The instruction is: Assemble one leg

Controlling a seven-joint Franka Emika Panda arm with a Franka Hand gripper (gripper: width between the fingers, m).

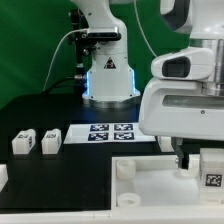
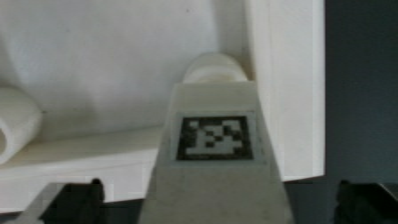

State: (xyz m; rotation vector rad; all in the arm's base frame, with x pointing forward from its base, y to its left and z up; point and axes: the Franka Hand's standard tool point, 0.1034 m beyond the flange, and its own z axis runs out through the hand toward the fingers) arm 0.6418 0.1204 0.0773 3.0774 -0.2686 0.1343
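A white leg point(image 2: 217, 137) with a square black-and-white tag lies straight between my gripper's point(image 2: 217, 205) dark fingertips point(image 2: 80, 200). A narrow gap shows on each side, so the jaws stand open around the leg without touching it. Its far end points down into a corner of the large white tray-like piece point(image 2: 107, 60). In the exterior view my gripper point(image 1: 198, 163) hangs low at the right over that tray-like piece point(image 1: 150, 190), and the tagged leg point(image 1: 213, 180) shows just beneath it. Two more legs point(image 1: 23, 143) point(image 1: 50, 141) stand on the black table at the left.
The marker board point(image 1: 110, 132) lies flat behind the tray-like piece. Round corner sockets point(image 1: 124, 168) rise from the tray's left side. The robot's base point(image 1: 108, 75) stands at the back centre. Another white part point(image 1: 3, 175) shows at the far left edge.
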